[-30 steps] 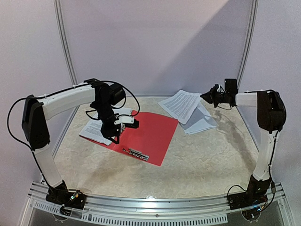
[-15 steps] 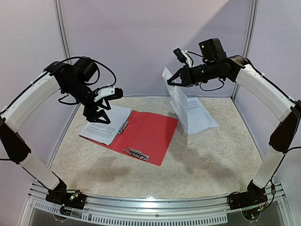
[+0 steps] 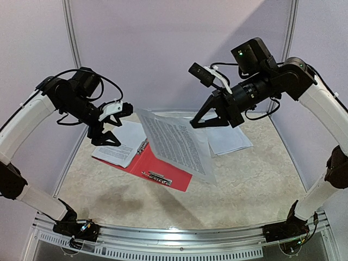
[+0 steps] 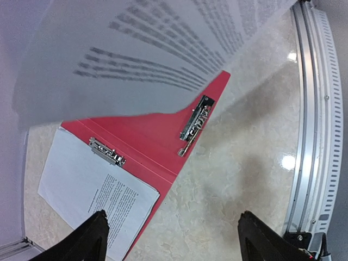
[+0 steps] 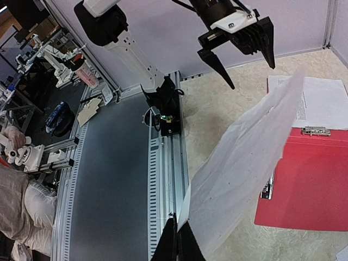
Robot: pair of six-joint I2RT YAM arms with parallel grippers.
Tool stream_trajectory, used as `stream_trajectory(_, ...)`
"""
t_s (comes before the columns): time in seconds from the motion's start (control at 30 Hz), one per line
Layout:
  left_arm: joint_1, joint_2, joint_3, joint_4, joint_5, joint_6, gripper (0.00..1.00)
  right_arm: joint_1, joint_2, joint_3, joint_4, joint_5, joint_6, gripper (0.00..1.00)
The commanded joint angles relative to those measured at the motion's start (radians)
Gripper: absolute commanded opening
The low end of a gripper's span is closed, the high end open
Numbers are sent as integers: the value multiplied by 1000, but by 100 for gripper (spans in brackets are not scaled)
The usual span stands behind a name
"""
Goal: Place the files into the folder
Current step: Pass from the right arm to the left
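The red folder [image 3: 169,167] lies open on the table, with a silver clip [image 3: 159,177] near its front edge. One of the files [image 3: 120,142], a printed sheet, rests on its left half. My right gripper [image 3: 197,124] is shut on the corner of another printed sheet [image 3: 176,144], which hangs in the air, tilted, over the folder. In the right wrist view the jaws [image 5: 176,228] pinch that sheet's edge [image 5: 239,168]. My left gripper [image 3: 106,133] hovers open and empty above the left sheet [image 4: 92,190]. More files [image 3: 231,138] lie at the back right.
An aluminium rail [image 3: 179,236] runs along the table's near edge, also in the left wrist view [image 4: 312,109]. Pale walls close the back and sides. The held sheet blocks much of the left wrist view [image 4: 163,49].
My right arm has lifted a sheet off the back-right stack and swung it left over the folder. My left gripper has risen off the folder and opened wider.
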Motion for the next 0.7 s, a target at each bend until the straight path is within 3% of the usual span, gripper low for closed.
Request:
stream_trajectory(0.0,53,-28,-74,91,57,-17,84,5,-22,-5,-23,-6,-21,0)
stream_trajectory(0.13,174,-56,-143,228,345,-141,85,4,-54,-13,1,-15,-18,0)
stream_trajectory(0.23,198,-63,-194,300,550,-206,85,3,-65,-10,12,-17,-28,0)
stream_trajectory(0.43,196,-65,-240,266,829,-161,83,5,-89,-6,25,-2,-44,0)
stream_trajectory(0.5,197,-62,-242,272,868,-173,75,4,-96,-10,31,1,-49,0)
stream_trajectory(0.67,171,-59,-225,277,915,-212,40,4,-103,-20,45,8,-52,0)
